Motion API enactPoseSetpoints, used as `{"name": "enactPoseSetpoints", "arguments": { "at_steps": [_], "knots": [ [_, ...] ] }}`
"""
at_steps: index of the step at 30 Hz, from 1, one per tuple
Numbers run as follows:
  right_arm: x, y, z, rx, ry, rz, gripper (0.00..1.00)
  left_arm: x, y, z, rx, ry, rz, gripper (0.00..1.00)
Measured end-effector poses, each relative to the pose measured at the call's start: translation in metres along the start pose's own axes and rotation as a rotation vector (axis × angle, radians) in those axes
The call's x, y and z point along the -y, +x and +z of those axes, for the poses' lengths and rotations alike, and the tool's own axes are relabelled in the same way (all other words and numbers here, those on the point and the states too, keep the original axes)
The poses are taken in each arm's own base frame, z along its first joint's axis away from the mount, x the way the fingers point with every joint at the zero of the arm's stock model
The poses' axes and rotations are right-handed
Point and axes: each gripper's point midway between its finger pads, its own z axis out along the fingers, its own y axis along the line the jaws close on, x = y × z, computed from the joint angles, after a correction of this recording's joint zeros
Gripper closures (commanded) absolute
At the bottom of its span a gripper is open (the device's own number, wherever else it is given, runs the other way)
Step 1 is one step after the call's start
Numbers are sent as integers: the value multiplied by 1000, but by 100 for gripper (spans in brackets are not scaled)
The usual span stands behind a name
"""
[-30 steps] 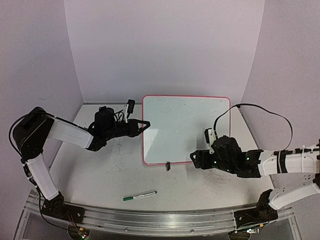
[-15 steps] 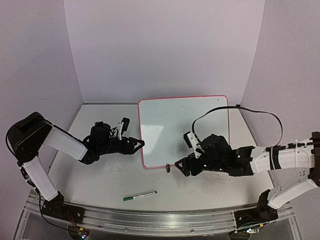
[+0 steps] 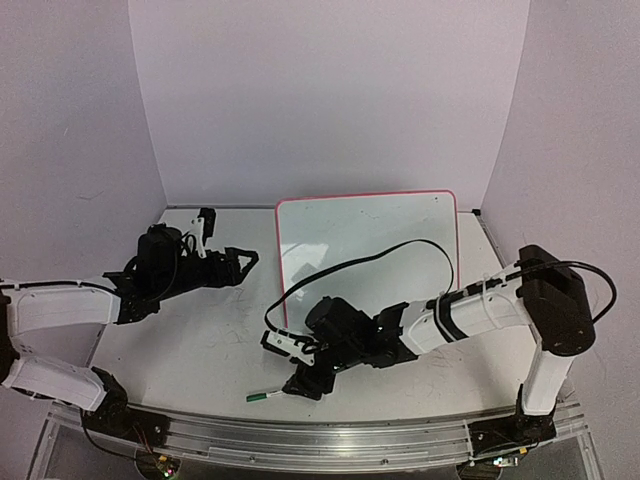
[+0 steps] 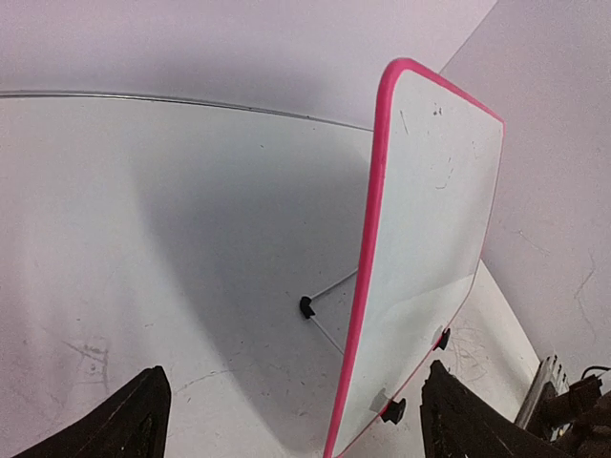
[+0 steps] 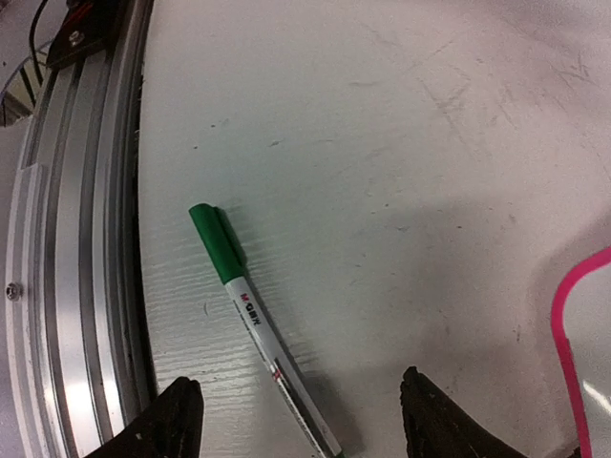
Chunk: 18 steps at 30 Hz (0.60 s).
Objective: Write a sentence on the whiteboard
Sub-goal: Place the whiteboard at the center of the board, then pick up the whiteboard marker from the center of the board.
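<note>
Small rectangular glossy white whiteboard, pink-red rounded frame: stands tilted on black clip feet at rear centre of tabletop; bears faint grey scribbles. Green-capped white marker: lies flat near aluminium front rail. Right gripper: hovers over marker, jaws wide apart, empty. Left gripper: sits left of whiteboard, apart from it, jaws spread, empty.

You see the whiteboard standing right of centre frame. The right fingers sit at lower centre, over the green marker on the tabletop. The left fingers hang left of the whiteboard, apart.
</note>
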Motion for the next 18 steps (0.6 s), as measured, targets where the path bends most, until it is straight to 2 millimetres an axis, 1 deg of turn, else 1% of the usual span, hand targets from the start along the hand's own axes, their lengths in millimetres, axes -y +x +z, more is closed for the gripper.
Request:
{"name": "enactPoseSetpoints", "arguments": {
  "at_steps": [3, 7, 12, 18],
  "knots": [
    [-10, 3, 7, -19, -30, -50, 33, -7, -2, -11, 6, -43, -8, 8],
    [-15, 8, 20, -49, -37, -105, 42, -14, 3, -16, -13, -86, -17, 7],
    [-13, 28, 33, -113, -26, -143, 61, -20, 8, -16, -33, -114, -19, 7],
    [-14, 29, 36, -115, -17, -172, 89, -20, 8, -17, -32, -116, -20, 7]
  ]
}}
